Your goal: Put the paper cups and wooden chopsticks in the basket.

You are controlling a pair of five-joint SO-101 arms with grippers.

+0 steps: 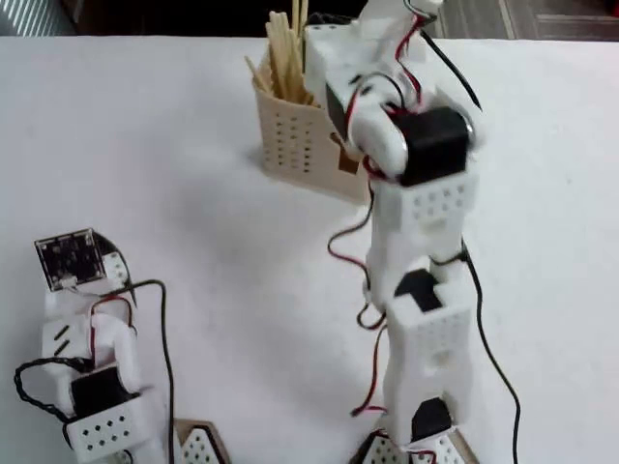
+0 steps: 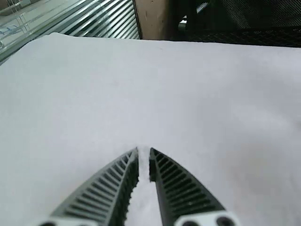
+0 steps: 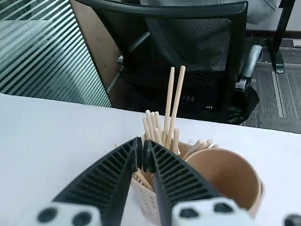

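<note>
A cream perforated basket (image 1: 295, 145) stands at the back middle of the white table. Several wooden chopsticks (image 1: 283, 53) stick up out of it. In the right wrist view the chopsticks (image 3: 171, 108) stand in the basket (image 3: 145, 197) beside a brown paper cup (image 3: 225, 176) that lies inside it. My right gripper (image 3: 142, 143) is shut and holds nothing, hovering just above the basket's near rim. My right arm (image 1: 416, 193) stretches over the table to the basket. My left gripper (image 2: 143, 153) is shut over bare table, and its arm (image 1: 92, 367) is folded at the front left.
The white table (image 1: 174, 145) spreads to the left of the basket. A black mesh office chair (image 3: 188, 52) stands beyond the table's far edge. Window blinds (image 2: 94, 19) are at the back left.
</note>
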